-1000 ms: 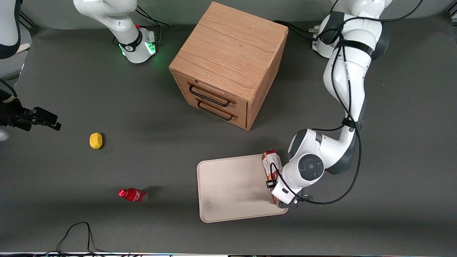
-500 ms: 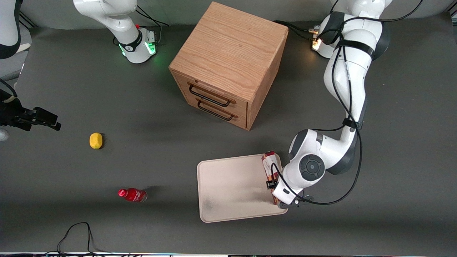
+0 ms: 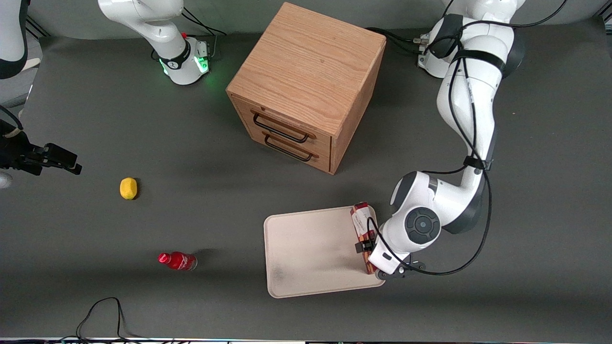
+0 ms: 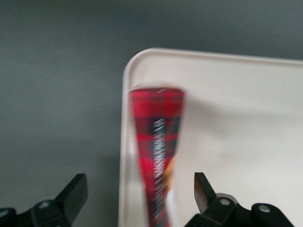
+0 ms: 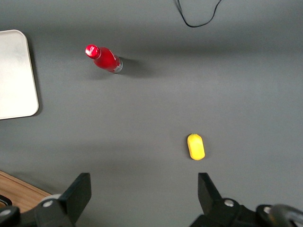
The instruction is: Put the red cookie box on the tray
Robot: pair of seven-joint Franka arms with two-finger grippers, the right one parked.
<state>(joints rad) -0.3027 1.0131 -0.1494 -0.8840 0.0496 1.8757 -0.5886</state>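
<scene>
Overhead, the front view hides most of the gripper (image 3: 377,260) under the left arm's wrist housing, so the finger gap cannot be read there. The left wrist view settles it: both black fingertips (image 4: 75,191) stand spread wide, one over the grey table (image 3: 526,229) and one over the tray (image 4: 246,118), with the red cookie box (image 4: 158,156) between them and clear of both. Nothing is pinched.

Red cookie box: on the tray (image 3: 311,248), standing on a long narrow edge just inside the rim at the working arm's end, running parallel to that rim. From the front its white label end (image 3: 361,217) points away from the camera; the nearer end is covered by the wrist. The wrist view shows what the front does not: a red-and-dark tartan pattern on the narrow face, plus a line of white lettering, too blurred to read.

The front view shows the wooden two-drawer cabinet (image 3: 306,86), farther from the camera than the tray. The lemon (image 3: 128,188) and small red bottle (image 3: 178,261), standing upright, sit toward the parked arm's end; the right wrist view also picks them up, with no legible label on the bottle.
</scene>
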